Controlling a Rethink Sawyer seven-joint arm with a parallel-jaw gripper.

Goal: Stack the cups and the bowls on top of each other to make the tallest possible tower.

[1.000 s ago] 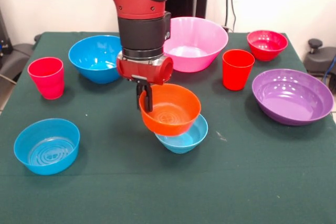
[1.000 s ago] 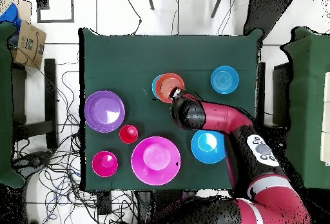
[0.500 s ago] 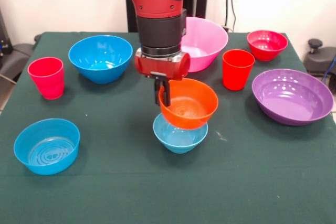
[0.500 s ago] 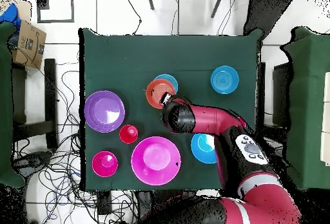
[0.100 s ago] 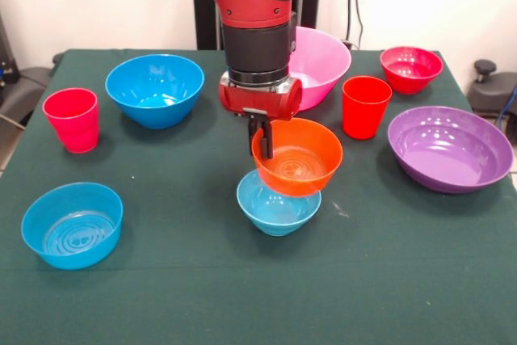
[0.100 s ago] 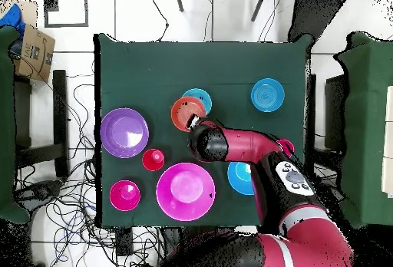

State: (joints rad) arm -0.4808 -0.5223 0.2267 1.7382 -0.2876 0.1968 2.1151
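Two dark fingers of the pincer pinch the rim of the small orange bowl, one inside the wall and one outside. This glossy, round plastic bowl hangs tilted in the air, its ridged floor showing. Just below it, slightly toward the camera, the small light-blue bowl sits on the dark green cloth of the desk; the orange bowl overlaps its rim but is not nested in it. Behind the pincer stands the large pink bowl, smooth and flaring. To the pincer's right in the front view are the smooth, tapered orange-red cup, the small red bowl and the wide, shallow purple bowl. To its left are the deep blue bowl and the pinkish-red cup. Nearer the camera on that side rests the small blue bowl, with ringed ridges on its floor.
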